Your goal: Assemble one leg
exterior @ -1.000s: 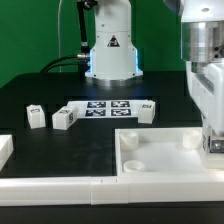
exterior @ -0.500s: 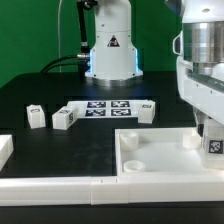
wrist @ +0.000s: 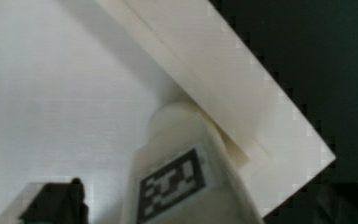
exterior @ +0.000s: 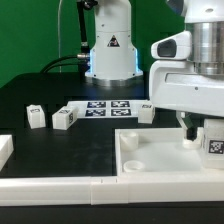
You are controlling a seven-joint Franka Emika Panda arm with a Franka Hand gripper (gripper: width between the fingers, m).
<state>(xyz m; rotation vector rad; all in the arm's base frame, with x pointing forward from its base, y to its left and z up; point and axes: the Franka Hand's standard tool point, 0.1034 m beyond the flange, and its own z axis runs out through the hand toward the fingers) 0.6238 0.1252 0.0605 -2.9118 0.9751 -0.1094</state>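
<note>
A green backdrop stands behind a black surface (exterior: 40, 140), and the arm's white base rises at the far side in the exterior view. Across the middle of the surface lies the marker board (exterior: 108, 107) with its row of tags. Three small tagged blocks sit apart from one another: one at the exterior view's left (exterior: 36, 117), one just beside the board's left end (exterior: 65, 118), one at the board's right end (exterior: 146, 112). In the near right corner lies the large white panel (exterior: 150, 160), with round recesses at its corners. The arm's wrist housing fills the upper right of this view, and the gripper (exterior: 200, 135) hangs low over the far right part of the panel. The leg (exterior: 213, 141), showing its tag, is right at the fingertips, standing roughly upright with its long axis vertical, at or just above the panel. Whether the fingers clamp it or merely flank it cannot be told here.

The wrist view looks down along the leg (wrist: 179, 170): its rounded white body and tag lie close under the camera, against the panel's pale face and raised edge. Two dark fingertips show, one on each side of the leg, both seemingly apart from it.
</note>
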